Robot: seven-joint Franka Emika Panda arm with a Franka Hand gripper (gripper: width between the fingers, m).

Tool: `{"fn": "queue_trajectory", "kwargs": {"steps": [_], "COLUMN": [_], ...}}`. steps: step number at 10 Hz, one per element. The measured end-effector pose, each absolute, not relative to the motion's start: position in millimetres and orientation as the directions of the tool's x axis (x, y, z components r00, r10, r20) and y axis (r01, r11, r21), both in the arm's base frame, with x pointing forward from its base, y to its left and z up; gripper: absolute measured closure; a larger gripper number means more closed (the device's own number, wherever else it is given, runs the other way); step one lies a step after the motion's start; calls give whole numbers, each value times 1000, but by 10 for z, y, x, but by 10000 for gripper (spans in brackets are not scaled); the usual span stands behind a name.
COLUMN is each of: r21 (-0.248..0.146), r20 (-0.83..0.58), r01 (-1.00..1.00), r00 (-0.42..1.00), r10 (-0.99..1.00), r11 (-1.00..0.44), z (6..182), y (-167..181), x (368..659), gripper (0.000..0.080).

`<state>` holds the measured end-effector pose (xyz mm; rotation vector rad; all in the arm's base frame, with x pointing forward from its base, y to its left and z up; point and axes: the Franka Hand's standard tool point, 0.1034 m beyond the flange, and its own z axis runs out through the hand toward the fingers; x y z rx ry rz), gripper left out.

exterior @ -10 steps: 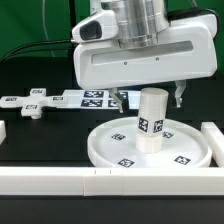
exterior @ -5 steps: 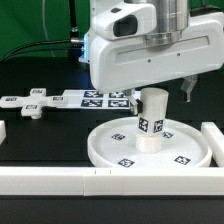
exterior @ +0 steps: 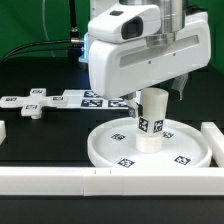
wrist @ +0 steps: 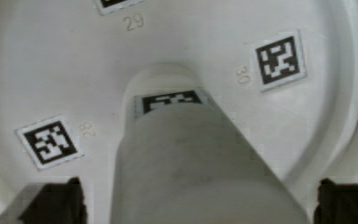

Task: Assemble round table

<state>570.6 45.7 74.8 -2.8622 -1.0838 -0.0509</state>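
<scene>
The large round rimmed disc lies flat on the black table. The short thick cylinder stands upright on its middle. My gripper hangs over the cylinder's top, open, with one finger on each side of it. In the wrist view the cylinder runs up between my two dark fingertips, with a small gap on each side, and the disc fills the background. The flat cross-shaped piece lies at the exterior view's left.
The marker board lies behind the disc towards the exterior view's left. A long white border bar runs along the front and another stands at the exterior view's right. A small white block sits at the left edge.
My hand has turned about its vertical axis and shifted towards the exterior view's right, so the fingers now straddle the cylinder's top. The cylinder and disc have not moved.
</scene>
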Motion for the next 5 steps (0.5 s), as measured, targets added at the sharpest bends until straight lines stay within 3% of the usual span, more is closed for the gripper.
{"fn": "queue_trajectory", "kwargs": {"steps": [4, 5], "r21": [7, 5], "r20": [-4, -4], "r01": [906, 916], "r00": [423, 401], "r10": [906, 916], "r11": [-423, -401], "z": [737, 732], "y": [554, 519], "x": [5722, 5722], "gripper": [151, 151]}}
